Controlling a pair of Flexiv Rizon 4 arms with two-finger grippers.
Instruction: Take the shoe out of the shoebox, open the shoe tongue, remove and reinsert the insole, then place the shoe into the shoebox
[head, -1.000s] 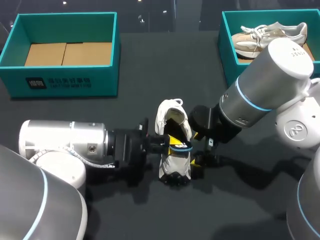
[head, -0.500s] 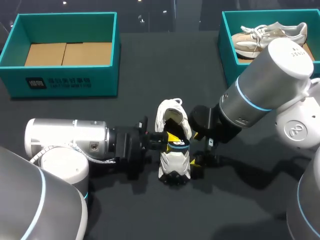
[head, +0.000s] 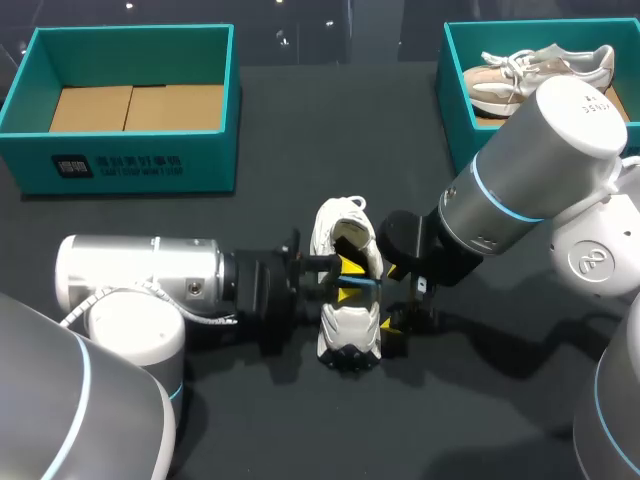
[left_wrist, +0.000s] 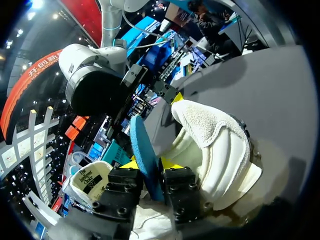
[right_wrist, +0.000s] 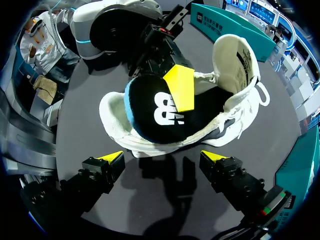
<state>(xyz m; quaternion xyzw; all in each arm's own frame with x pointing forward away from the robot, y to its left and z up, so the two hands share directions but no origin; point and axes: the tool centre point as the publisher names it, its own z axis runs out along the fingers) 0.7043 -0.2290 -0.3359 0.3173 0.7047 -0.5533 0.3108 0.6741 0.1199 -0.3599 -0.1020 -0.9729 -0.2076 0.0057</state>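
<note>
Biggest worry here imo: the shoe (head: 345, 325) isn't pinned by anything. It sits on its sole on the table (head: 300, 430), out of the box (head: 130, 165), which is well off to the shoe's left. The left gripper (left_wrist: 151, 167) is closed tight on the thin edge of the insole (right_wrist: 160, 112), and the insole is half-seated in the shoe's opening with its blue rim lifted out. If that arm pulls or pushes, my guess is the whole shoe slides or tips with the insole instead of letting it move. A pinch on such a thin, floppy edge could also slip, or the insole could fold and jam against the tongue on the way back in.

The right gripper (right_wrist: 164, 157) is spread wide and has nothing in it. Its tips sit just off the shoe's right side, one near each end, and as far as I can tell they aren't touching it, so it can't brace the shoe until it closes in.

Pose-wise, the left arm lies low and nearly level, coming at the shoe from its left with its fingers reaching over the opening. The right arm slants down from the shoe's right, with its wrist low by the sole and aimed at the shoe's flank.
</note>
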